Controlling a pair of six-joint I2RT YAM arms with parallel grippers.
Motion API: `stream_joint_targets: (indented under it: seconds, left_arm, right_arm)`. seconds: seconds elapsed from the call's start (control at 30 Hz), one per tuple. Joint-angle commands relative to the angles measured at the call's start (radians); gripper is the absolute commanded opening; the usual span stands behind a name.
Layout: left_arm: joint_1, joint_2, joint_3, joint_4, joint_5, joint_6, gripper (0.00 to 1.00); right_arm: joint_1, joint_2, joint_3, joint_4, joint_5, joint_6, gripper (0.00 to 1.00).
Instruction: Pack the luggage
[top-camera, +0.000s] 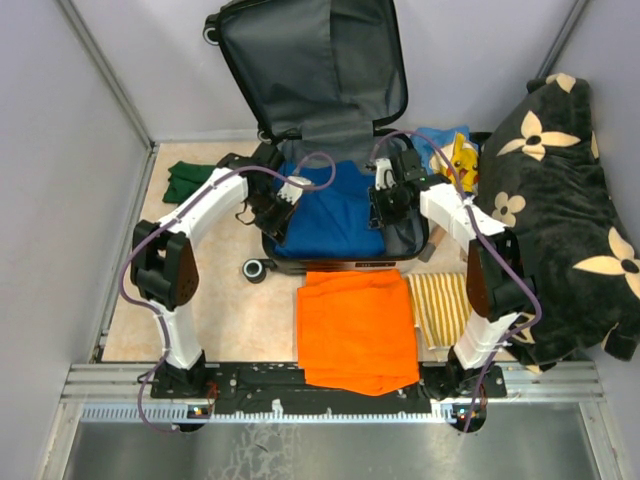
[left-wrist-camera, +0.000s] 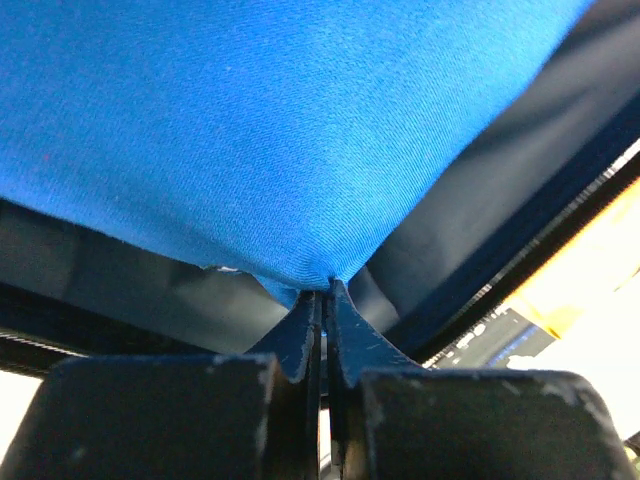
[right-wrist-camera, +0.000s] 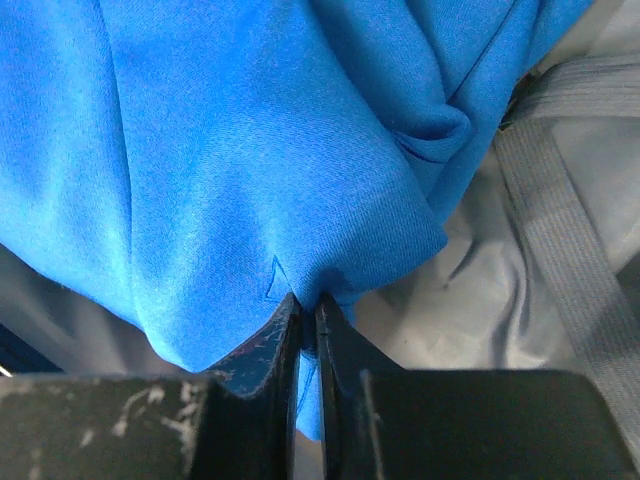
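Note:
The luggage (top-camera: 300, 60) lies open at the table's back, its dark lid raised and grey lining showing. A blue garment (top-camera: 330, 210) lies in its lower half. My left gripper (top-camera: 277, 212) is shut on the garment's left edge, and the blue cloth (left-wrist-camera: 300, 130) is pinched between its fingertips. My right gripper (top-camera: 386, 208) is shut on the garment's right edge, with the cloth (right-wrist-camera: 250, 180) pinched over the grey lining (right-wrist-camera: 500, 300) and a grey strap (right-wrist-camera: 570, 230).
A folded orange garment (top-camera: 355, 325) lies in front of the luggage. A yellow striped cloth (top-camera: 440, 305) lies to its right. A big black flowered cushion (top-camera: 560, 200) fills the right side. A green cloth (top-camera: 190, 178) lies at left, a yellow toy (top-camera: 462, 160) at back right.

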Motion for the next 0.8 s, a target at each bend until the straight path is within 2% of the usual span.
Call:
stream_joint_targets:
  seconds: [0.0,0.1,0.17,0.23,0.3,0.4,0.47,0.53,0.6,0.63,0.77]
  left_arm:
    - [-0.009,-0.055,-0.001,-0.189,0.144,0.021,0.00]
    - [0.000,-0.096,-0.050,-0.122,0.059,0.006,0.00]
    - [0.031,-0.094,-0.064,-0.074,-0.003,-0.010,0.00]
    - [0.081,-0.079,-0.053,-0.055,-0.018,-0.021,0.11]
    - [0.117,-0.080,-0.039,-0.031,-0.021,-0.020,0.30]
    - [0.124,-0.154,-0.034,0.027,0.014,0.033,0.58]
    - [0.123,-0.223,-0.043,0.074,0.041,0.074,0.80]
    - [0.121,-0.285,-0.056,0.101,0.098,0.142,0.92]
    - [0.117,-0.343,-0.068,0.102,0.185,0.212,0.99]
    - [0.110,-0.366,-0.077,0.099,0.208,0.243,1.00]
    - [0.012,-0.426,-0.117,0.039,0.251,0.402,1.00]
  right_arm:
    - [0.009,0.020,0.081,-0.024,0.003,-0.047,0.07]
    - [0.018,0.041,0.084,-0.039,-0.052,-0.050,0.00]
    - [0.035,0.045,0.070,-0.056,-0.076,-0.057,0.00]
    - [0.052,0.037,0.049,-0.071,-0.079,-0.074,0.00]
    - [0.054,0.020,0.035,-0.087,-0.082,-0.088,0.04]
    - [0.043,-0.006,0.068,-0.134,-0.058,-0.113,0.24]
    - [0.021,-0.030,0.106,-0.159,-0.079,-0.116,0.45]
    - [0.000,-0.063,0.142,-0.174,-0.109,-0.117,0.65]
    - [-0.011,-0.102,0.168,-0.190,-0.123,-0.125,0.77]
    - [-0.015,-0.134,0.174,-0.198,-0.131,-0.131,0.81]
    - [-0.038,-0.203,0.170,-0.230,-0.165,-0.159,0.90]
